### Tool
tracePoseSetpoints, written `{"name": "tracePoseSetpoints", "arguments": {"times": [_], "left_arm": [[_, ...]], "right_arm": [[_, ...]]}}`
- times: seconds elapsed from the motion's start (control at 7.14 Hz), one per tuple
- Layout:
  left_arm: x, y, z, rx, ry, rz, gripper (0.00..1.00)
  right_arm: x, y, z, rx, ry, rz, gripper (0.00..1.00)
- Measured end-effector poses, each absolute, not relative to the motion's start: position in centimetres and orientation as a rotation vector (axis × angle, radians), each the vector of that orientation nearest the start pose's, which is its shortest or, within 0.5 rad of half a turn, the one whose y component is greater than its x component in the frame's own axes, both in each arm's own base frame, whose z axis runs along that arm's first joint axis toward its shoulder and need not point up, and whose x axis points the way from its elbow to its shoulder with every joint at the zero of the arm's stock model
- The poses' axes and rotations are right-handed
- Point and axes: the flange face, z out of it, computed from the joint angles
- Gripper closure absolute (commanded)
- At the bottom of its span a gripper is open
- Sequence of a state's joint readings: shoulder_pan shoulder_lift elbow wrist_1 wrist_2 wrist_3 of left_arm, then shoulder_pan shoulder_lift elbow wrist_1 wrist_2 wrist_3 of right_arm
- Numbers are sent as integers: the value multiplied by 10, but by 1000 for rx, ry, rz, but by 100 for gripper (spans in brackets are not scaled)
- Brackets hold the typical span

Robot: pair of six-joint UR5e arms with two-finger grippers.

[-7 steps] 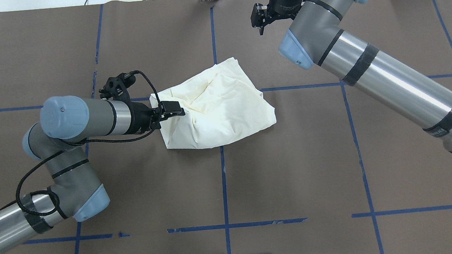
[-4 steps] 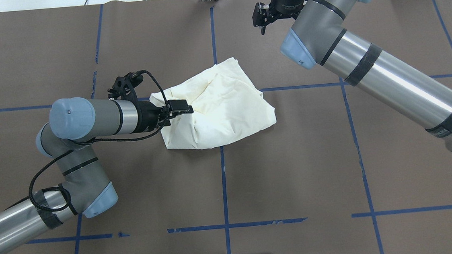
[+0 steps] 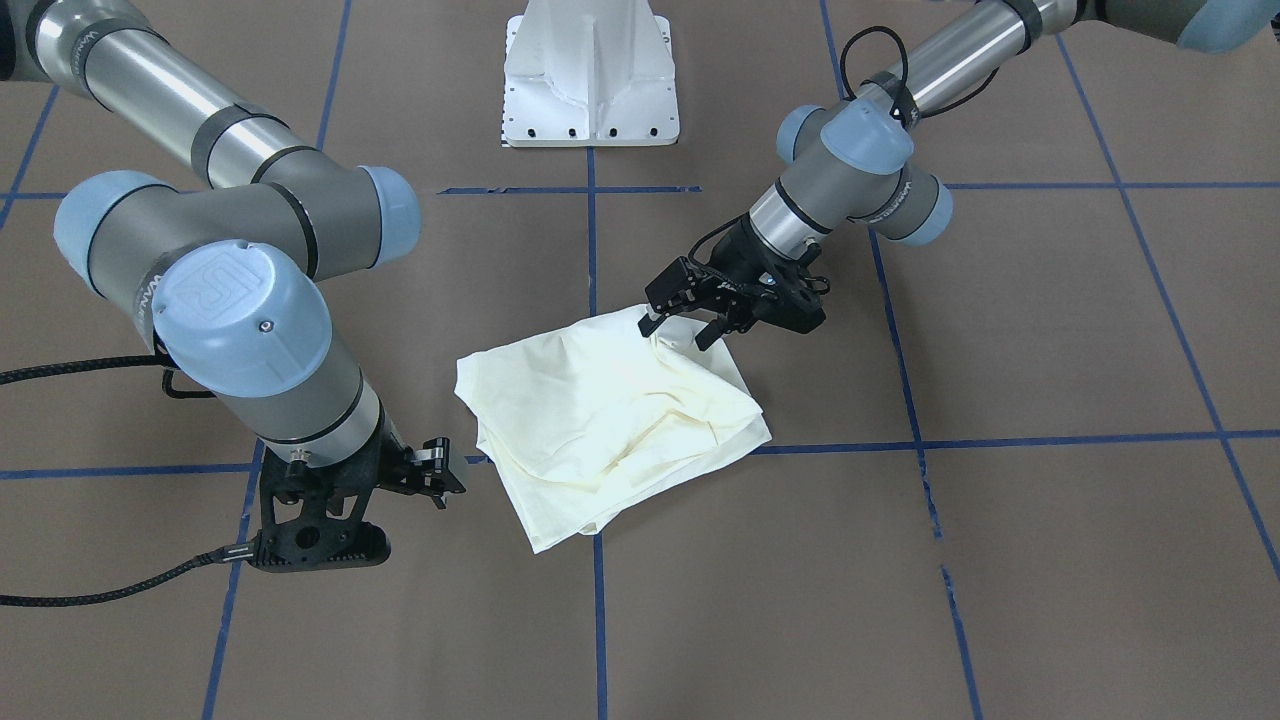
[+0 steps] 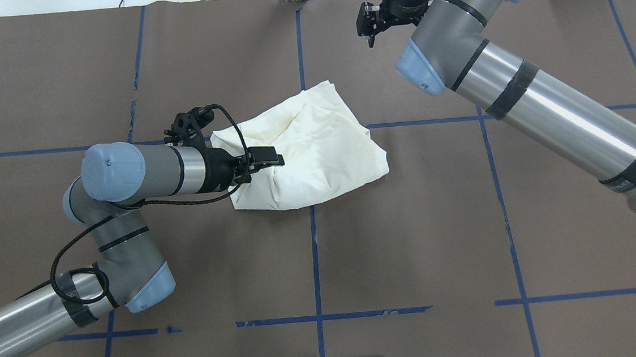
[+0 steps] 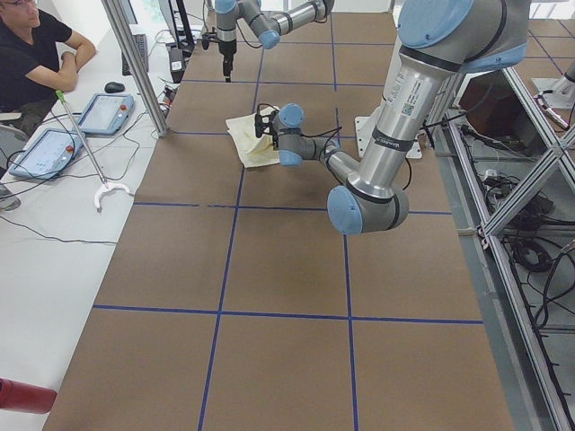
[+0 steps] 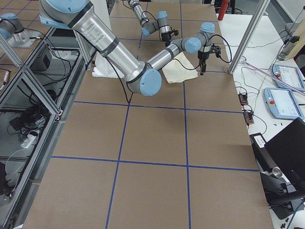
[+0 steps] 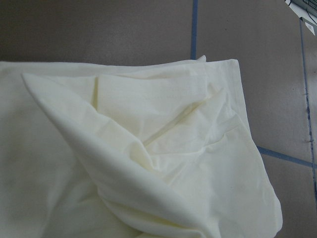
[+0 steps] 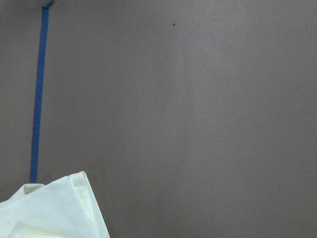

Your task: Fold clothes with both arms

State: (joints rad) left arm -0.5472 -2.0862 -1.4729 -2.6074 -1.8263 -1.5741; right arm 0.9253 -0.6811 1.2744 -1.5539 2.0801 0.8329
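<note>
so, front view: we see left gripper [image 3: 678, 335] jaws apart over edge of crumpled cream shirt [image 3: 600, 420], mid-table [image 3: 1000, 300]; right gripper [image 3: 440, 475] near shirt, not touching, spread we cannot tell. overhead: shirt lies across blue tape line [image 4: 314, 258].

Plain cream shirt [image 4: 321, 144], brown table cover [image 4: 412, 222], blue tape grid lines [image 4: 314, 258].

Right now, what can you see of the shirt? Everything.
The cream shirt lies as a loosely folded, rumpled bundle on the brown table, over a blue tape crossing. Only plain soft fabric shows, no print; the left wrist view shows layered edges and a stitched hem. The left gripper is open at a raised fold on its edge; nothing else touches it.
</note>
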Motion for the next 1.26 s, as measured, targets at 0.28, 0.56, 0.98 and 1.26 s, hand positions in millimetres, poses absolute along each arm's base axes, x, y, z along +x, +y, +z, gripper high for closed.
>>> {"name": "tracePoseSetpoints", "arguments": {"times": [0.28,0.56,0.98,1.26], "left_arm": [[538,-427,280,166,1458,-235,0],[547,-413,275,149,1468,-217,0],[562,-365,257,99,1511,-149,0],[559,-354,252,92,1525,-128,0]], "right_arm": [[-404,-681,225,109,-765,25,0],[-404,-681,227,108,-763,27,0],[-402,-682,228,109,-761,30,0],[-400,-683,231,107,-759,33,0]]}}
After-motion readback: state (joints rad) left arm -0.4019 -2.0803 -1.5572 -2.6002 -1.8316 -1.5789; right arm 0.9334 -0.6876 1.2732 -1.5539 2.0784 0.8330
